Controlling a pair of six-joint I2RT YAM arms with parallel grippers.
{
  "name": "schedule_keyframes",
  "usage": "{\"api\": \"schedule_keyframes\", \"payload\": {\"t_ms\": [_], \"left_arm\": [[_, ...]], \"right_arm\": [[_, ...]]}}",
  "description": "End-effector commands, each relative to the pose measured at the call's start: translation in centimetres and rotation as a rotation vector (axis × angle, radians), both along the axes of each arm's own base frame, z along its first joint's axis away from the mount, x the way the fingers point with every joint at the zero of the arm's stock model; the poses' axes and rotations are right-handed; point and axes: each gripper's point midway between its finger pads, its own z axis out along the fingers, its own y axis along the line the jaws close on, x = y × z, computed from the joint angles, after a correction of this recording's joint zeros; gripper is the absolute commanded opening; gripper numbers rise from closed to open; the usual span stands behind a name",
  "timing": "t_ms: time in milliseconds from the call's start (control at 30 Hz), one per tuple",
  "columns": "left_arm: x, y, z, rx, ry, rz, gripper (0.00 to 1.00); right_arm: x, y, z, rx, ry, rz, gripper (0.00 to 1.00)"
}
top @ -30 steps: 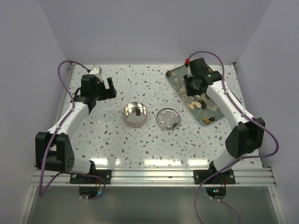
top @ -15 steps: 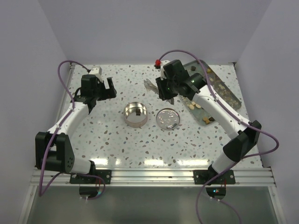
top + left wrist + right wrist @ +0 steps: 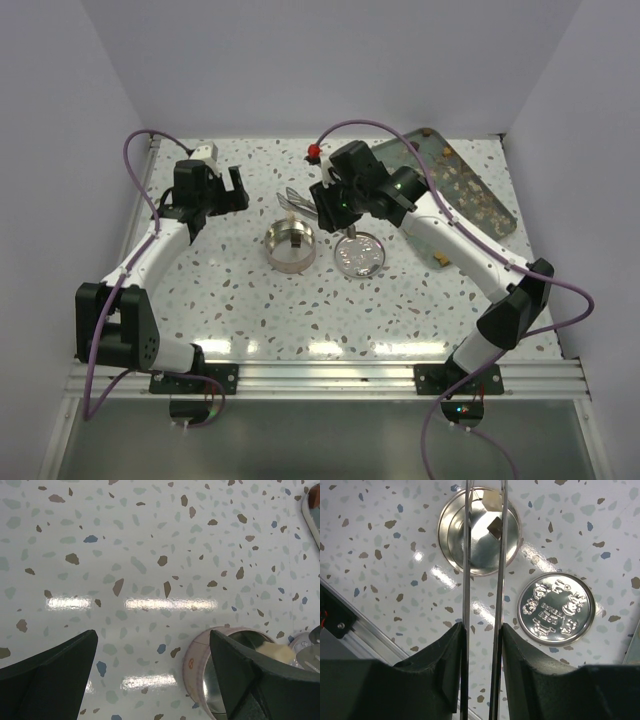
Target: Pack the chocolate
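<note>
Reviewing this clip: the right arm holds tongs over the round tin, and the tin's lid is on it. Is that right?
No. The lid is off the tin, lying embossed face up on the table beside it, as the right wrist view shows. The right tool does hold the tongs over the tin.

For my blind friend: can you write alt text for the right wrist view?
The right end effector grips metal tongs over an open round tin, a pale chocolate between their arms and a dark chocolate inside the tin. The embossed lid lies beside it on the speckled table.
</note>
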Motion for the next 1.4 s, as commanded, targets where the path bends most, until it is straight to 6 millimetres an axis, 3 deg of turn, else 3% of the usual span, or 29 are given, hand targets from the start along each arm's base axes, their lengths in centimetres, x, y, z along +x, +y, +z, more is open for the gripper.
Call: {"api": "schedule_keyframes", "payload": {"t_ms": [0, 267, 500, 667, 800, 900, 1100, 1200, 1367], "left_arm": [[0.2, 0.0, 1.8, -0.004, -0.048, 0.013, 1.00], [0.0, -0.1, 1.8, -0.006, -0.048, 0.013, 1.00], [0.0, 0.0, 1.7, -0.004, -0.045, 0.013, 1.00], [0.0, 0.0, 1.7, 0.001, -0.046, 0.012, 1.00], [0.2, 0.0, 2.2, 0.003, -0.054, 0.009, 1.00], [0.1, 0.0, 2.4, 0.011, -0.055, 0.005, 1.00], [0.1, 0.3, 3.1, 0.028, -0.065, 0.007, 1.00], [0.1, 0.3, 2.9, 0.029, -0.062, -0.001, 1.00], [0.1, -0.1, 3.0, 0.011, -0.065, -0.008, 1.00]], "right_arm": [[-0.3, 0.8, 0.7, 0.037, -0.014, 0.034, 0.39], [0.1, 0.4, 1.0, 0.029, -0.030, 0.000, 0.39], [2.0, -2.3, -0.1, -0.042, -0.065, -0.076, 0.39], [5.7, -7.1, -0.6, -0.032, -0.056, -0.218, 0.39], [9.0, -12.9, -1.6, -0.078, -0.080, -0.356, 0.39], [10.4, -16.6, -3.0, -0.110, -0.061, -0.432, 0.39], [11.3, -23.0, -5.2, -0.172, -0.029, -0.555, 0.40], [11.4, -24.5, -5.9, -0.175, -0.017, -0.591, 0.41], [11.3, -25.3, -7.2, -0.201, 0.004, -0.607, 0.43]]}}
